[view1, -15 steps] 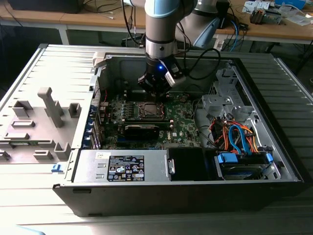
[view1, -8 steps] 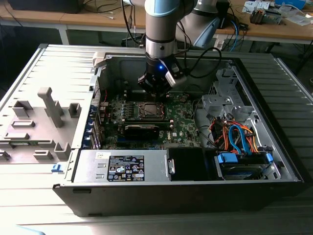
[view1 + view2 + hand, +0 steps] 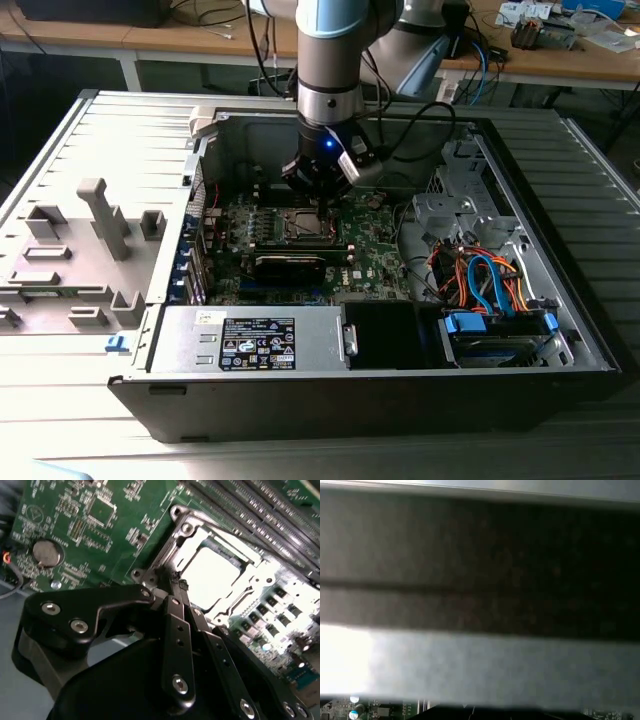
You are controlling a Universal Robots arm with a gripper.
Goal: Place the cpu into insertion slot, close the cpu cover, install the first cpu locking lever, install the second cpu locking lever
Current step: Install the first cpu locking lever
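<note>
- Pincer (image 3: pixel 175 586) closed, fingertips together, empty, at the corner of the cpu cover (image 3: pixel 250 587).
- Cover lies shut over the insertion slot; cpu (image 3: pixel 212 577) shows bright through its window.
- Green board (image 3: pixel 90 535) surrounds the socket inside the open computer case (image 3: pixel 560 300).

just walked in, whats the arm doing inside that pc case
A single robot arm is reaching down into an open computer case, working at the motherboard's processor socket. In the second wrist view the cpu already sits in the insertion slot, with the cpu cover closed down around it. The gripper has its fingers together at the socket's edge, by the cover's corner.
</note>
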